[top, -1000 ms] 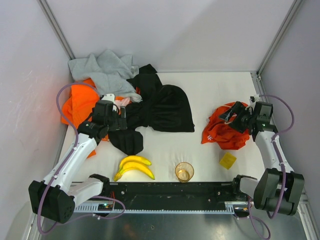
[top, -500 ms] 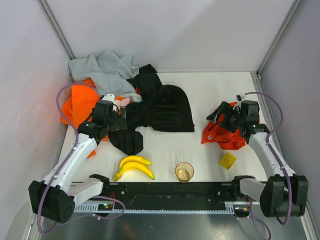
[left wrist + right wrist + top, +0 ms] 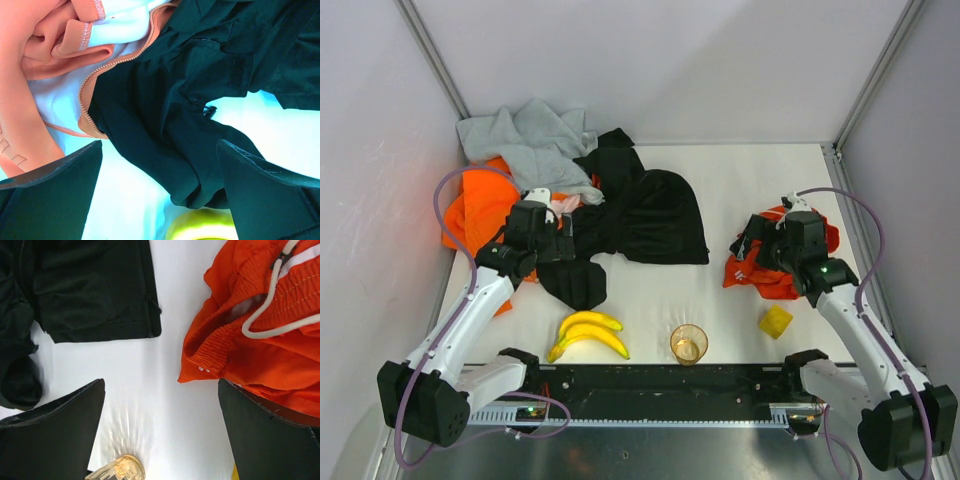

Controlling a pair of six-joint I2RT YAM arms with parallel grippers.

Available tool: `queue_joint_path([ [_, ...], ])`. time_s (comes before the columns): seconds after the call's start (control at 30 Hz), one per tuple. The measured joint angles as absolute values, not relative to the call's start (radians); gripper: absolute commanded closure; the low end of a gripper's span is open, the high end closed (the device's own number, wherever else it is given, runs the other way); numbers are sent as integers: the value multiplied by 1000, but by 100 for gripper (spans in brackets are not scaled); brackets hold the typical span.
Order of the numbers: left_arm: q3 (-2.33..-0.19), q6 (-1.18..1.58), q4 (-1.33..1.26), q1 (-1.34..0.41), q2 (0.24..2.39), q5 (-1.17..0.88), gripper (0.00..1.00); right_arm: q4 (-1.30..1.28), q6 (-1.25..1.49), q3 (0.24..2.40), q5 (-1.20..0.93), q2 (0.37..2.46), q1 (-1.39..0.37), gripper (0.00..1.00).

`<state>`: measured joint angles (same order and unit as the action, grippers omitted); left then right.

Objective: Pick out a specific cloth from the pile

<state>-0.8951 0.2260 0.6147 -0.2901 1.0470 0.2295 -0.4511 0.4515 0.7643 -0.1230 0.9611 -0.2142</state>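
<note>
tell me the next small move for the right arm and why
Probably lift the right gripper clear and draw it back toward its base. The cloth lies on the table at the right, well apart from the pile, and the gripper is open with nothing between its fingers, so the picking out looks done.

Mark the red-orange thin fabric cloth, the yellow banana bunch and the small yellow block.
red-orange thin fabric cloth (image 3: 280, 355): right wrist view, on its smooth lower fold.
yellow banana bunch (image 3: 592, 338): top external view, middle of the bunch.
small yellow block (image 3: 776, 321): top external view, its top face.
</note>
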Motion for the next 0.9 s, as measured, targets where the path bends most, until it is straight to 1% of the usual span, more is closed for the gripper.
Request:
queue_joint_path([
  [0.2,-895,227,615,-290,1042,209,0,-525,439,764,20,875,-280,1],
  [0.37,-886,227,616,-291,999,179,0,-580,436,764,96,807,-302,1],
  [0.77,-880,238,616,-291,835,32,0,-650,437,764,143,636,-307,1],
  [0.9,-872,247,616,-291,768,12,0,-668,440,764,145,584,-307,1],
])
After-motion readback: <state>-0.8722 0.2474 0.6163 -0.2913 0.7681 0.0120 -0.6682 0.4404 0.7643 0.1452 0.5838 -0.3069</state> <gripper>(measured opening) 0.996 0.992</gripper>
